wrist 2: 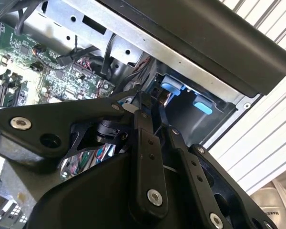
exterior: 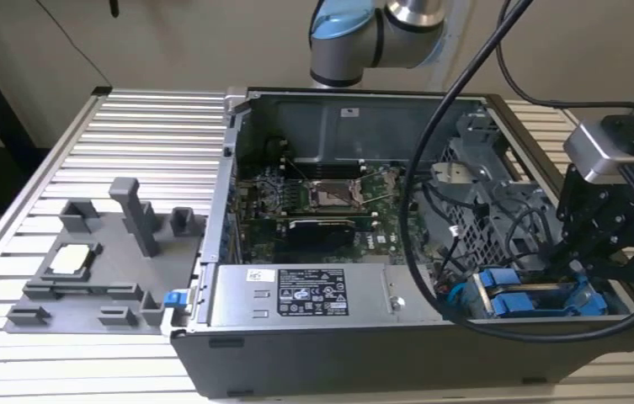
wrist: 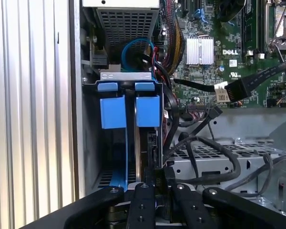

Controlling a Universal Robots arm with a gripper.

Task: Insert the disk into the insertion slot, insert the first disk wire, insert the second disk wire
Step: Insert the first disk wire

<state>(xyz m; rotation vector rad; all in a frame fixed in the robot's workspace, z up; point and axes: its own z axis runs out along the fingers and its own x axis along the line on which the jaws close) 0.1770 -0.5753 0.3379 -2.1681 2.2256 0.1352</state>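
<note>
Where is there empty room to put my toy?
The ribbed metal table is bare beyond the grey plastic fixture tray, beside the open computer case. Crowded: blue drive carriers, black cables and black gripper share one corner.

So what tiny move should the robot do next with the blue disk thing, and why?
Probably one gentle push further into the insertion slot. The tool is at the end of the disk, whose blue tab lines up beside the other carrier, so it looks nearly home; whether it is fully seated is hidden.
</note>
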